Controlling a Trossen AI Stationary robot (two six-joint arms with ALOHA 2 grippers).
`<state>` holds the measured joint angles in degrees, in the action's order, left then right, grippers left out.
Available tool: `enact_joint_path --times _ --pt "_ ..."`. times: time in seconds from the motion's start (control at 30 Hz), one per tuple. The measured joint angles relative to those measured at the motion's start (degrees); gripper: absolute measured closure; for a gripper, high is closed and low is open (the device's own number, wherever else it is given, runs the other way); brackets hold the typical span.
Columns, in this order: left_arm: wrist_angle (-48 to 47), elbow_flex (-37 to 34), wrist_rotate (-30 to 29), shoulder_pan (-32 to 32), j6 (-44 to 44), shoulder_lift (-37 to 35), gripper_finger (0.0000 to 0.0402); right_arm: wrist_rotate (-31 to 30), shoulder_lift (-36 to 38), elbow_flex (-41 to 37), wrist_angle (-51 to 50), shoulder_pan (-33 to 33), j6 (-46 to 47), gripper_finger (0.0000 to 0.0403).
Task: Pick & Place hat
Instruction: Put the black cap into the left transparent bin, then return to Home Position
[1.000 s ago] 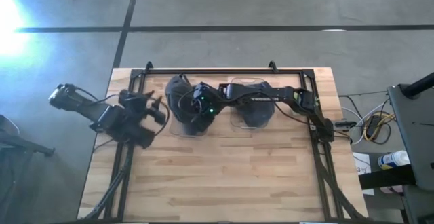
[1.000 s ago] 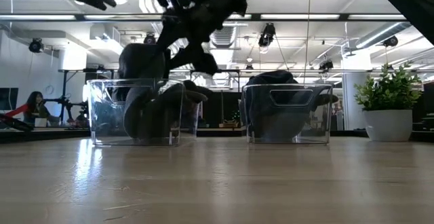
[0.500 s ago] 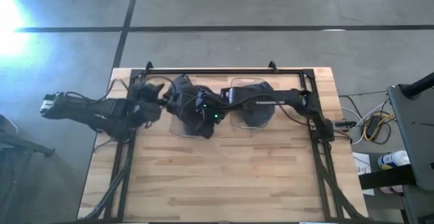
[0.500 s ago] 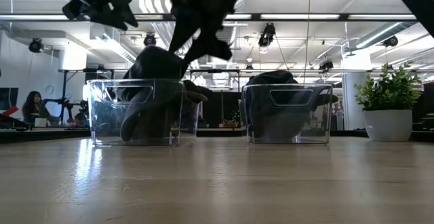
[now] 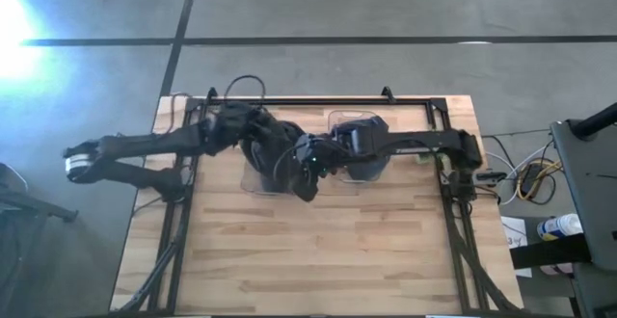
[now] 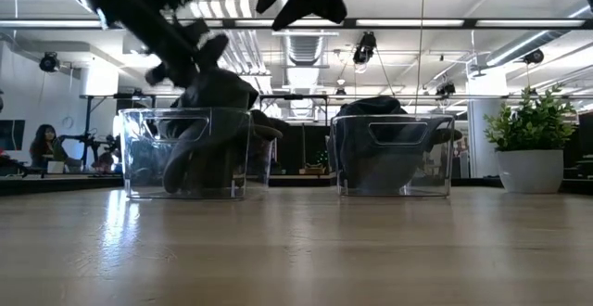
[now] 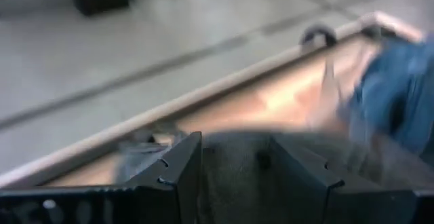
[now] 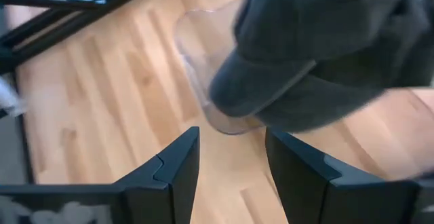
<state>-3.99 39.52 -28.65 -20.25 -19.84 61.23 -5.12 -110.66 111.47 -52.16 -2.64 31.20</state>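
Dark grey hats (image 6: 215, 97) are heaped in the left clear bin (image 6: 139, 162), and the topmost rises above its rim. The right wrist view shows one cap's brim (image 8: 271, 81) lying over the bin's corner. Another dark hat (image 6: 380, 111) sits in the right clear bin (image 6: 435, 176). My left gripper (image 7: 237, 173) is open, reaching in from the table's left over the heap's far side (image 5: 255, 130), with grey hat cloth between its fingers. My right gripper (image 8: 234, 163) is open and holds nothing, high above the left bin's near right corner (image 5: 310, 169). My left gripper stands open around the top of the uppermost grey hat (image 7: 237, 156), slanting down from the table's far left. The blur keeps me from telling whether its fingers touch the cloth.
A black frame (image 5: 318, 99) runs along the far edge and down both sides of the table. A potted plant (image 6: 533, 148) stands at the right. The near half of the wooden table (image 5: 318, 251) is bare. A person (image 6: 42, 144) sits far off in the room.
My left arm has swung in from the table's left side toward the left bin and come down onto the heap of hats. My right gripper has risen from the heap and drawn slightly toward the near right. The top of the heap has shifted a little to the right.
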Motion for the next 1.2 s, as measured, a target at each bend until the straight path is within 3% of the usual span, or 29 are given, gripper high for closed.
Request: enact_joint_path --times 0.1,0.33,0.6,0.73,0.83,0.93,1.03,1.1,1.2 --pt "0.14 -0.74 4.67 -1.18 0.07 5.48 0.0237 -2.3 1.27 -1.54 -0.18 -1.44 2.66 0.0239" --pt "4.59 -0.07 5.29 -0.85 0.66 13.24 0.0237 -3.47 2.23 -4.73 0.03 -3.95 7.61 0.0239" --pt "4.01 9.19 5.28 -0.5 10.71 3.66 0.0237 -7.44 2.7 -5.36 -0.28 -6.08 7.92 0.0239" --pt "-3.51 13.27 6.44 -0.52 9.19 -1.53 0.0237 -8.43 3.76 -3.99 -0.82 -6.13 5.77 0.0239" --pt "-10.48 15.9 12.34 -0.52 6.3 -5.44 0.0237 -7.16 6.39 -4.08 0.97 -6.16 3.12 0.0239" --pt "-16.03 17.79 24.87 -0.52 1.76 -10.23 0.0237 -6.63 9.9 -4.91 6.12 -6.3 2.96 0.0239" --pt "-18.05 17.65 37.53 -0.48 -3.16 -15.76 0.0237 -7.92 14.27 -6.86 17.83 -7.36 -0.58 0.0239" --pt "-18.59 16.98 40.8 -0.44 -5.58 -18.98 0.0237 -11.11 17.0 -8.95 24.72 -8.57 -5.62 0.0239" --pt "-19.61 16.32 40.62 -0.48 -9.41 -23.14 0.0237 -19.59 20.56 -13.68 29.02 -10.99 -11.97 0.0239"
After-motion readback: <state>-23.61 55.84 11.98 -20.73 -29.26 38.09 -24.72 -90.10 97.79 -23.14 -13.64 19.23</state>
